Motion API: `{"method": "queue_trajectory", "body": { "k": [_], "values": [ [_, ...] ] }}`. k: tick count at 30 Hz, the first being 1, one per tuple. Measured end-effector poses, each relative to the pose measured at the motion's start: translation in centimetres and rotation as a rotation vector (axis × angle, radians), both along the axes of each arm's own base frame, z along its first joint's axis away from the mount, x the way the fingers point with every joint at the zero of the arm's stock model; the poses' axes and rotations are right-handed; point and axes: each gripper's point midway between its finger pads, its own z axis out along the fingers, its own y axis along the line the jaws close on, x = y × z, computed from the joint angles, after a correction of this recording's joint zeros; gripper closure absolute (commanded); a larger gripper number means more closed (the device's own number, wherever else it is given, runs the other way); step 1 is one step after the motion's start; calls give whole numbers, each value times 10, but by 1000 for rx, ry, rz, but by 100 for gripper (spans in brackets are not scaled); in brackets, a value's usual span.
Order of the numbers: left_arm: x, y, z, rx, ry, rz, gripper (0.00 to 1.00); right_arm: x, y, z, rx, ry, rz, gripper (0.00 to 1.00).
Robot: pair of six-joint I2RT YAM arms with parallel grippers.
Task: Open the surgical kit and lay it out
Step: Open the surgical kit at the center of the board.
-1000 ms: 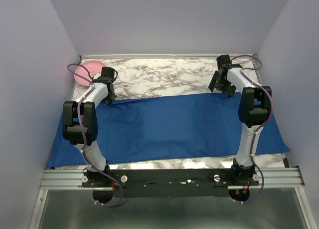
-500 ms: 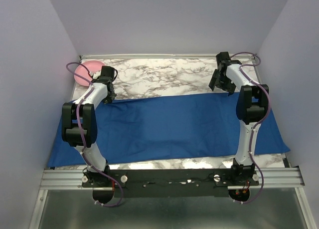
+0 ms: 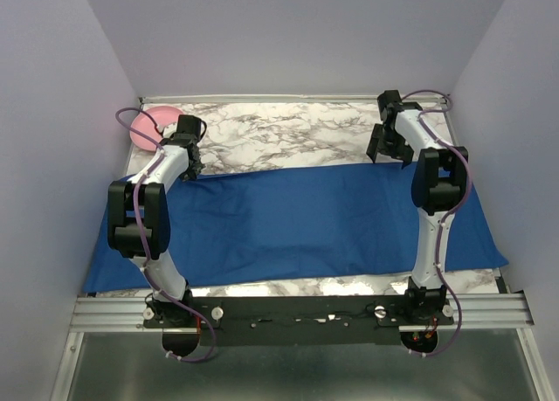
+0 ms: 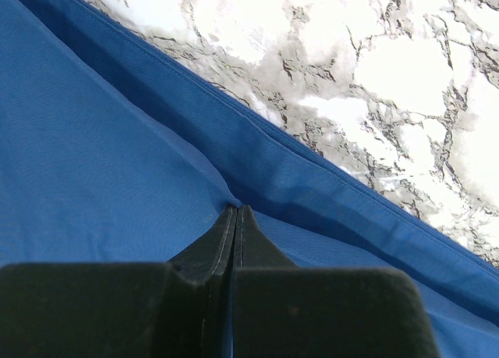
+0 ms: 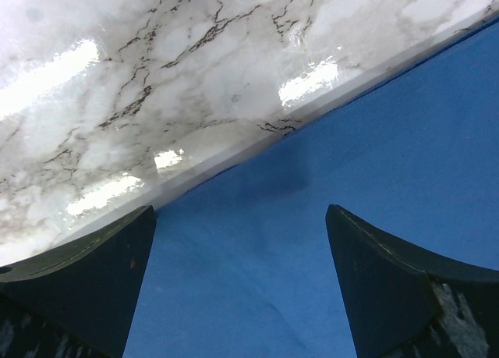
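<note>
Top external: cloth (image 3: 297, 222) lies spread on the table (image 3: 262, 126), long axis left-right. Left wrist: left end effector (image 4: 236, 211) pinched closed on a cloth fold by the far edge. Right wrist: right end effector (image 5: 240, 214) gapes wide above the cloth's far edge.

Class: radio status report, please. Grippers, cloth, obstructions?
Left gripper shut on blue cloth, far edge. Right gripper open above cloth edge. Pink dish far-left, off cloth.

The cloth wrap (image 3: 297, 222) covers the table's (image 3: 279, 134) near half (a dish (image 3: 164, 115) sits behind, far left).
</note>
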Motion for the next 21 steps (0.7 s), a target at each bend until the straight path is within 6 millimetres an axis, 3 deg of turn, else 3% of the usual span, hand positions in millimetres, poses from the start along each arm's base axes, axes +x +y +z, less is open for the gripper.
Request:
{"method": "queue_trajectory", "body": {
  "k": [12,15,21],
  "values": [
    [0,0,0,1,-1,0,95,-14,7,-10,45,29,23,2],
    [0,0,0,2,0,-2,95,-16,18,-5,70,15,41,2],
    [0,0,0,2,1,-3,95,-3,60,12,96,-73,92,2]
  ]
}}
